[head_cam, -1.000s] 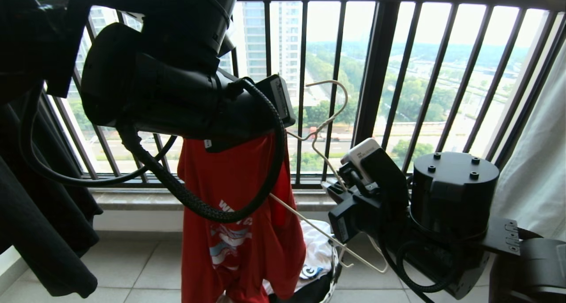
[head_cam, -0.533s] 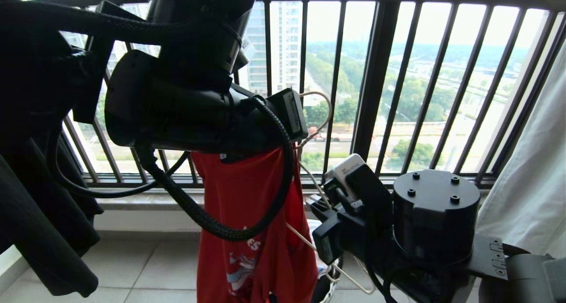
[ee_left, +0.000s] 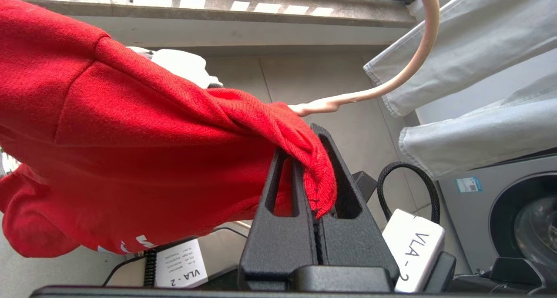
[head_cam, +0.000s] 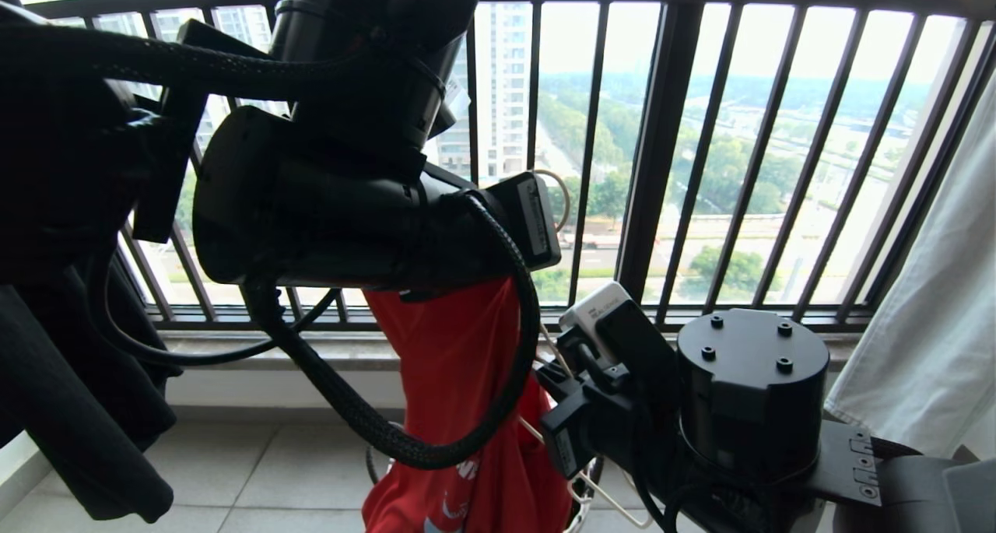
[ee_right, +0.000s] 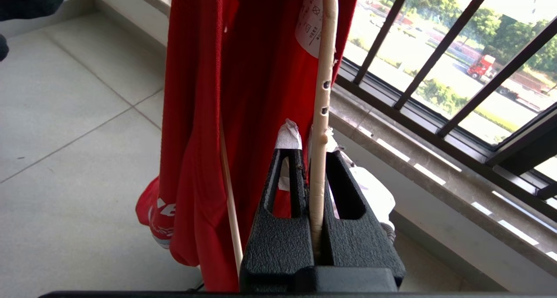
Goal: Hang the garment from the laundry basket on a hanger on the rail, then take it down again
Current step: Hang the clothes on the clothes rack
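Behind everything in the head view stands a black barred window railing with a city and trees beyond, pale floor tiles below. On the left of the view the left arm fills the foreground, bent and reaching across toward the middle, a black braided cable looping under it. Beneath its wrist hangs the garment, a red T-shirt bunched into a long vertical fold. To the right, the right arm reaches in low, its wrist close beside the red cloth, with bits of the hanger showing as thin cream wire above and below. A dark garment hangs at far left, a pale one at far right. No rail is visible, and only a sliver of the basket's woven rim, if that.

From the left wrist view, the left gripper is clamped tight on a fold of the red shirt's hem or neckline, and the hanger's curved hook passes just above. A washing machine sits in the corner.

From the right wrist view, the right gripper is pinched onto the hanger's cream wire, which runs up inside the red cloth.

Judging by this, the step in hand is threading the shirt onto the hanger. Next the wire shoulder needs working through the opening while the cloth is held spread.
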Robot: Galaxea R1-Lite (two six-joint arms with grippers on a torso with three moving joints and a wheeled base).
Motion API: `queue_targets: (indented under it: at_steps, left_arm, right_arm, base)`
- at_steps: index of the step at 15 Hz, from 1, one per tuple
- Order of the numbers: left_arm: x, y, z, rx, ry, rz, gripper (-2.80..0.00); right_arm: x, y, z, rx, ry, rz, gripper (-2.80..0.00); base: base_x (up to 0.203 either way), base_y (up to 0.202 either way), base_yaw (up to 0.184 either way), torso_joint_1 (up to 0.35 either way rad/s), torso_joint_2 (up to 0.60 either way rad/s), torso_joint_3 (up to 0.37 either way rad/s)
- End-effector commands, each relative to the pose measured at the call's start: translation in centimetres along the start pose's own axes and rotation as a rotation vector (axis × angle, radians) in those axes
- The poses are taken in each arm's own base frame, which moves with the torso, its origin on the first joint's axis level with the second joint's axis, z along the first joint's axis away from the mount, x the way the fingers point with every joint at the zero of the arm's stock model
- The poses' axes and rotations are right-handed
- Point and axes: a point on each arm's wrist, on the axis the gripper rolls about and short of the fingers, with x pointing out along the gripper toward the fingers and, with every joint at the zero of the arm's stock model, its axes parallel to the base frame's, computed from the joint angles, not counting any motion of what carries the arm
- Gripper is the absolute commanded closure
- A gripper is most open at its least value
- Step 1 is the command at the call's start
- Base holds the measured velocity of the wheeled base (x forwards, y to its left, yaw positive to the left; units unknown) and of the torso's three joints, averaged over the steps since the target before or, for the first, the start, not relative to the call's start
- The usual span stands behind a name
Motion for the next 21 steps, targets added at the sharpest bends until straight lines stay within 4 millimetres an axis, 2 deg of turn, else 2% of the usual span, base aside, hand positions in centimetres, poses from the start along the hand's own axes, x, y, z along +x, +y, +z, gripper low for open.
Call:
queue_targets:
  at_steps: [1,5,6,11,13,16,21]
  left_arm:
    - [0.2,0.1,-0.2,0.001,0.004,0.011,0.00]
    - [0.3,0.1,-0.2,0.005,-0.002,0.024,0.00]
    - [0.2,0.1,-0.2,0.005,-0.003,0.021,-2.80]
    - [-0.5,0.0,0.0,0.022,-0.011,0.013,-2.80]
    - [-1.6,-0.1,0.2,0.052,-0.021,-0.004,-2.80]
    - [-4.1,-0.7,-0.8,0.113,0.032,-0.013,-2.80]
    - [-5.2,0.3,0.1,0.168,-0.026,0.045,-2.80]
  right_arm:
    - [0.0,0.0,0.0,0.000,-0.002,-0.001,0.00]
    - [0.0,0.0,0.0,0.000,-0.002,-0.001,0.00]
    - [0.0,0.0,0.0,0.000,-0.002,-0.001,0.00]
    - [0.0,0.0,0.0,0.001,-0.004,-0.004,0.00]
    - [0.0,-0.1,0.1,0.001,-0.007,-0.006,0.00]
    - [0.1,-0.2,0.2,0.002,-0.008,-0.014,0.00]
    - [0.0,-0.7,0.5,0.008,-0.018,-0.028,0.00]
  base:
    - [0.000,0.000,0.000,0.000,0.00,0.000]
    - [0.000,0.000,0.000,0.000,0.00,0.000]
    - [0.000,0.000,0.000,0.000,0.00,0.000]
    - [0.000,0.000,0.000,0.000,0.00,0.000]
    - [0.000,0.000,0.000,0.000,0.00,0.000]
    - [0.000,0.000,0.000,0.000,0.00,0.000]
    - [0.000,0.000,0.000,0.000,0.00,0.000]
